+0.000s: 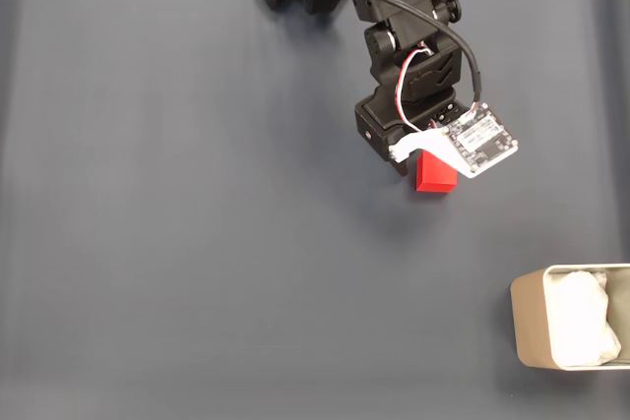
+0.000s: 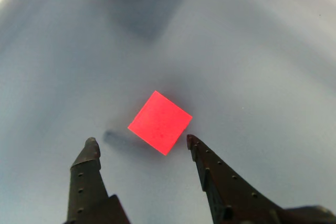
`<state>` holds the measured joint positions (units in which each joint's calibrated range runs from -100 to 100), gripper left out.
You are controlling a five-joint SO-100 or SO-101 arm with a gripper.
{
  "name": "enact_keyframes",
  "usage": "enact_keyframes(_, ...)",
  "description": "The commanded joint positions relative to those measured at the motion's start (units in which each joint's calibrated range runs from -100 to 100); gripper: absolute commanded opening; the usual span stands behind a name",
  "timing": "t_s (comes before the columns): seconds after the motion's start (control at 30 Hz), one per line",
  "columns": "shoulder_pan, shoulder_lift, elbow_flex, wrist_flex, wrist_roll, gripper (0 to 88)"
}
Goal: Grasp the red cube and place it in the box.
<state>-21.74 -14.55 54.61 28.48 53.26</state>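
1. Two fingers of my gripper (image 2: 140, 141) are spread wide, pinching nothing, so the red cube (image 2: 159, 122) fits between them.
2. Cube sits on the grey mat (image 2: 262, 66) just ahead of the tips, turned cornerwise, touching neither.
3. Box (image 1: 571, 330) waits well apart, near the mat's corner in the fixed view.

We see the red cube (image 2: 160, 122) resting flat on the bench (rotated to a diamond in the wrist view). We see the box (image 1: 525, 327), beige with white lining, well apart at the fixed view's lower right.
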Motion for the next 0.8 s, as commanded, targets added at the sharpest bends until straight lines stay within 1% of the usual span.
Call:
enact_keyframes(0.0,-0.49,0.42,-4.43,-1.27,-0.73,38.4)
enact_keyframes(0.77,-1.06,3.02,-10.72,-1.76,0.20,38.5)
